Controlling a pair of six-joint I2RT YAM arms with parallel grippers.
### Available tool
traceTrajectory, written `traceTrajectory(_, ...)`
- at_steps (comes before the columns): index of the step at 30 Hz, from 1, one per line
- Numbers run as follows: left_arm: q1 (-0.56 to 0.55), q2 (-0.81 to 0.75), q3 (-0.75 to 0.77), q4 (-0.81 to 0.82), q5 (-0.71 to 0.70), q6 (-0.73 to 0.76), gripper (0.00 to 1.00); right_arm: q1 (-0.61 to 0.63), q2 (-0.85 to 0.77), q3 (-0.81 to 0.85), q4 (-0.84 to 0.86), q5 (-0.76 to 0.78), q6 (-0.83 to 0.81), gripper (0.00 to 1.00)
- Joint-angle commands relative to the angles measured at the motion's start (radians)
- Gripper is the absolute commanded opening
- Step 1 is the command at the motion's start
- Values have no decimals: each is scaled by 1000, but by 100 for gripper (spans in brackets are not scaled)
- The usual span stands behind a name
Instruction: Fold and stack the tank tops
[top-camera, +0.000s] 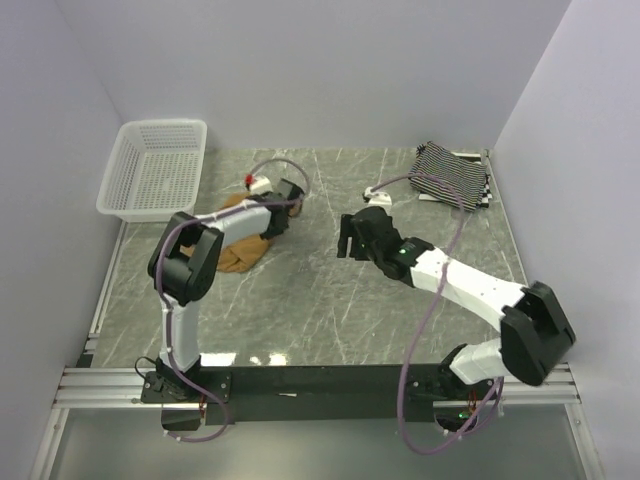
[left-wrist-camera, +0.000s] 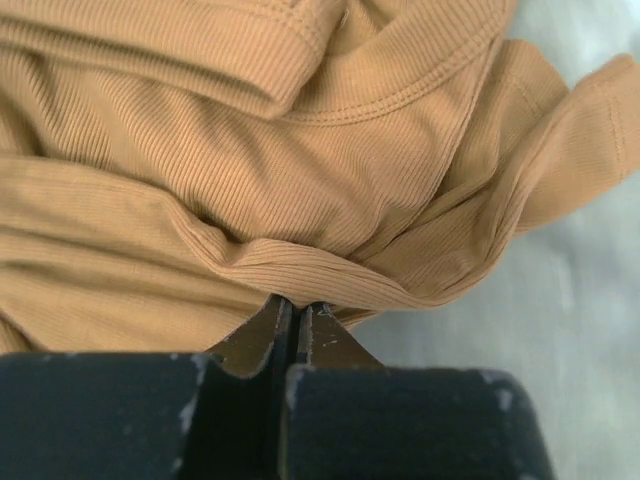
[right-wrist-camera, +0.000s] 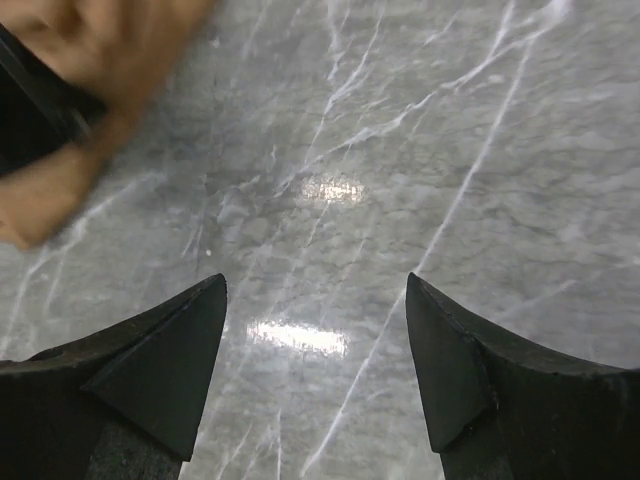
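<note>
- Top view: the left pincer (top-camera: 274, 228) presses onto the crumpled tan tank top (top-camera: 238, 256). The striped tank top (top-camera: 452, 172) lies far beyond the right pincer (top-camera: 345, 238). A white basket (top-camera: 155, 170) sits on the grey marble bench (top-camera: 330, 310), with pale walls around.
- Left wrist: jaws closed tight, pinching a tan ribbed fold.
- Right wrist: jaws wide apart and empty above the bench.

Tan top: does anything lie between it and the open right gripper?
Nothing visible does. Only the marble table separates the right gripper from the tan top. The left gripper is shut on a fold at the top's edge, so that side is occupied.
</note>
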Motion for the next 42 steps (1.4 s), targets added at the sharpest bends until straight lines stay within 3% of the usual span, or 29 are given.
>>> traceTrajectory(1,-188,-184,-86,34,74,54,1,-11,-139,-18,-6,85,-2,79)
traceTrajectory(5,-337,-356,-329,137,224,13,0,-17,-204,-35,-35,93,-2,79)
traceTrajectory(6,-378,-414,-375,184,273,5,5,-20,-207,-37,-38,91,0,79)
traceTrajectory(7,-397,-439,-417,242,303,-4,16,-23,-206,-40,-44,83,1,79)
traceTrajectory(8,-426,-477,-467,248,303,-38,38,-24,-201,-46,-43,79,1,79)
traceTrajectory(12,-431,-585,-500,205,221,-90,52,-24,-123,-41,-40,48,14,79)
traceTrajectory(18,-322,-672,-431,-4,99,-165,52,-26,-69,-70,-73,45,58,79)
traceTrajectory(20,-220,-665,-449,-4,174,-136,47,-28,-94,-129,-50,44,70,79)
traceTrajectory(21,-140,-650,-460,13,216,-129,37,-28,-94,-144,-49,44,74,79)
traceTrajectory(22,-112,-642,-474,33,285,-116,33,-28,-83,-156,-56,42,81,79)
traceTrajectory(30,-28,-469,-460,85,264,-107,26,-24,-84,-284,-21,7,126,74)
traceTrajectory(32,-27,-465,-456,168,300,-70,28,-26,-95,-297,-21,4,141,74)
traceTrajectory(34,-27,-456,-447,217,370,-21,37,-26,-109,-320,-17,2,153,74)
traceTrajectory(37,-27,-390,-356,133,305,0,46,-32,-91,-293,-30,-3,166,72)
traceTrajectory(40,-20,-366,-339,151,278,20,50,-41,-33,-238,-40,-7,152,62)
traceTrajectory(42,-3,-322,-318,131,272,25,49,-55,21,-193,-41,-18,134,44)
